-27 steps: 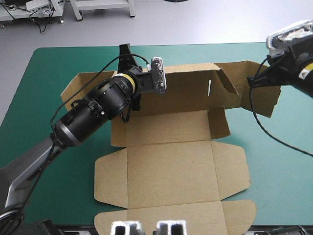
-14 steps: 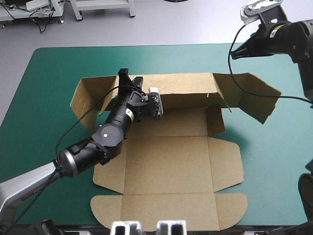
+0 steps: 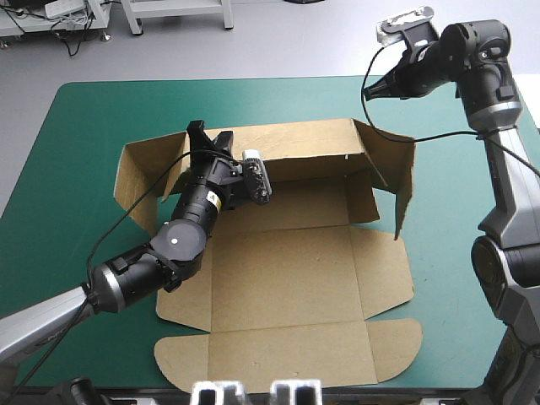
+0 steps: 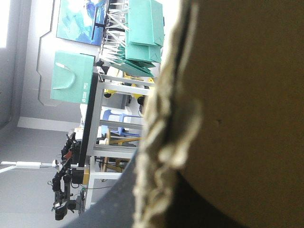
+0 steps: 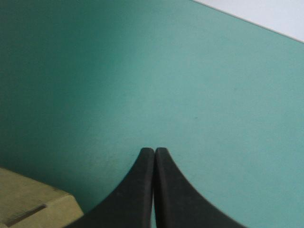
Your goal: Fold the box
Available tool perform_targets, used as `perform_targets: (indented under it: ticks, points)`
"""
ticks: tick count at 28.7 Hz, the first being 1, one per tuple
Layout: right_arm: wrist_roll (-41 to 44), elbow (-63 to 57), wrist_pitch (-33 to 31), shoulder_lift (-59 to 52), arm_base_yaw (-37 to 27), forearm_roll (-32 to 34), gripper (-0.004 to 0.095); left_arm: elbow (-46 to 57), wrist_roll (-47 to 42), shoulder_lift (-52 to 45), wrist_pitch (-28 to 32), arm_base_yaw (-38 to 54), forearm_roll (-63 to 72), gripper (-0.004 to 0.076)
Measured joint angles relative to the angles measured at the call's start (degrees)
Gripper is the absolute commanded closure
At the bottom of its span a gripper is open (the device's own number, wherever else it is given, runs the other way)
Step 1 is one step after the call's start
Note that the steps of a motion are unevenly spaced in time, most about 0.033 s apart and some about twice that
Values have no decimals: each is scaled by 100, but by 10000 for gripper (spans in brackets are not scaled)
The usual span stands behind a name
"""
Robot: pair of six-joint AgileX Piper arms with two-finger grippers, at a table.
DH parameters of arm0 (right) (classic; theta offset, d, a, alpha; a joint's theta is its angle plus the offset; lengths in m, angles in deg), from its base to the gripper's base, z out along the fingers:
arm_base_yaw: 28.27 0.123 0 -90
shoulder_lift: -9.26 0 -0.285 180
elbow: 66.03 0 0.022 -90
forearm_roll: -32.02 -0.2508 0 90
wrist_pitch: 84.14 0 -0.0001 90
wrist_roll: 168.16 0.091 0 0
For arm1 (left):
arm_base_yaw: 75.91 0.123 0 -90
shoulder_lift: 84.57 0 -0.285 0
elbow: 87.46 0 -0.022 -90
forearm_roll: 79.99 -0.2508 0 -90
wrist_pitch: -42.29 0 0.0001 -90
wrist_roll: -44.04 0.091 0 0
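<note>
The brown box [image 3: 287, 278] was seen lying open at the centre of the teal-green counter [image 3: 76, 126], its far wall and right-hand flap raised. The left tool [image 3: 209, 137] was clamped on the far wall's top edge, left of centre. The right tool [image 3: 377, 88] was held clenched and empty, raised at the upper right of the frame, clear of the box.

The box [image 3: 287, 278] is just plain brown board, totally matt, and its cut edge up close looks rough and fibrous. The counter [image 3: 84, 135] has a smooth, matt teal-green cover. The right end effector [image 5: 154, 150] has smooth, dull black fingers [image 5: 137, 190], kinda rubbery-looking. The right arm [image 3: 498, 110] looks like satin silver metal.
</note>
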Motion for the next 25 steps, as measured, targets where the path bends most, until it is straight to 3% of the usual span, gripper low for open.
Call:
perform_targets:
  ticks: [14, 25]
  points:
    - [-420, -1817, 17, -194, -13, -1137, 926, 6, 0, 0, -182, 0, 20, 732]
    - [-835, -2401, 5, -1152, -109, -1348, 926, 6, 0, 0, -163, 0, 2, 732]
